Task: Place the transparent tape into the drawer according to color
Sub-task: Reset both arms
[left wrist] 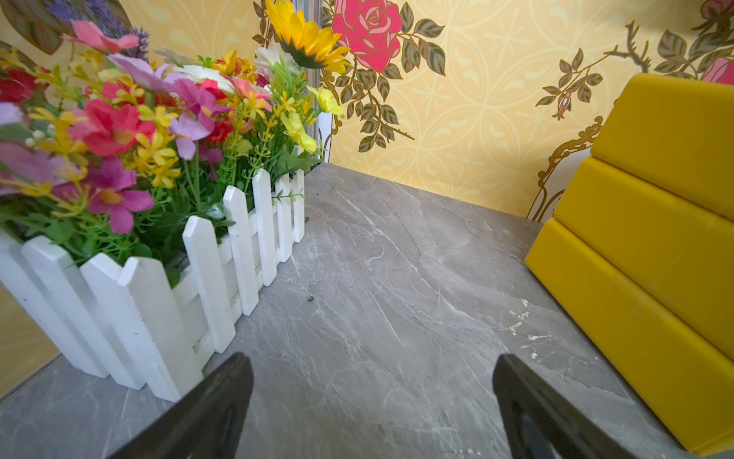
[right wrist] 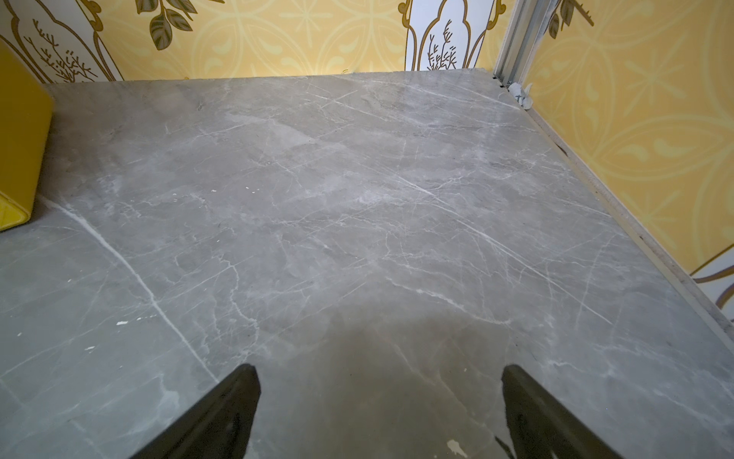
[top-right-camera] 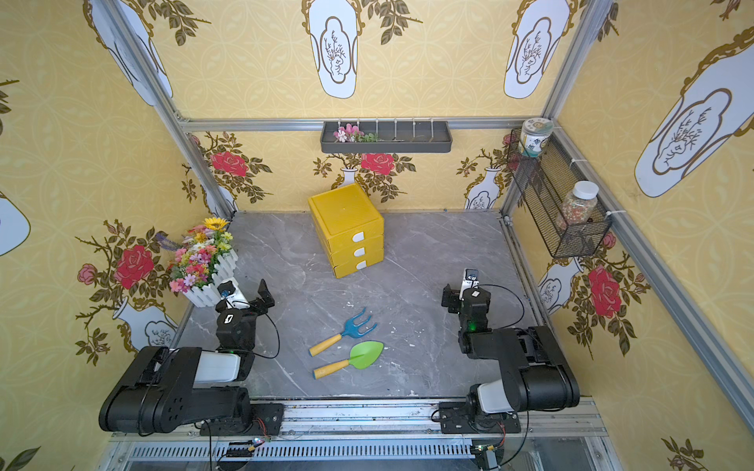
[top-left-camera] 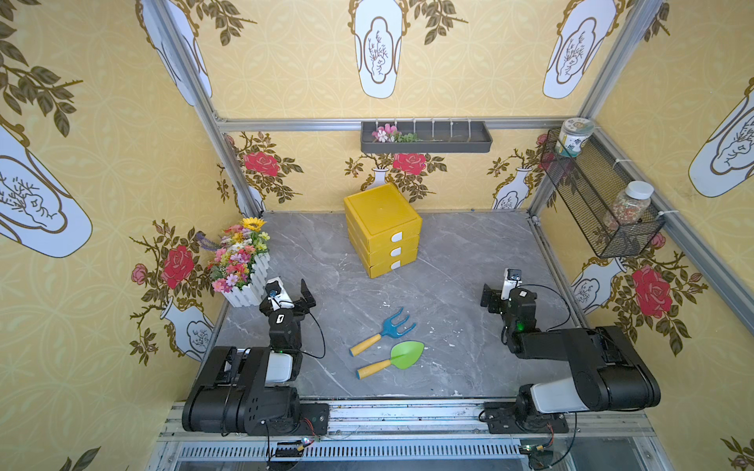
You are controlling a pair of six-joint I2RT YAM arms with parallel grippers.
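Trowel (top-left-camera: 391,360) (top-right-camera: 351,361) shows in both top views only; left hand (left wrist: 371,365), right hand (right wrist: 381,371) gape empty.

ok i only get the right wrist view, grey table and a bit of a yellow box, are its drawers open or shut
observer: all three drawers of the yellow drawer unit are shut.
operator: any tape lying out
observer: no tape shows in any view; only a blue toy fork and a green toy trowel lie in front of the unit.
operator: and the left pincer
observer: the left pincer is open and empty, close beside the white fence flower planter.
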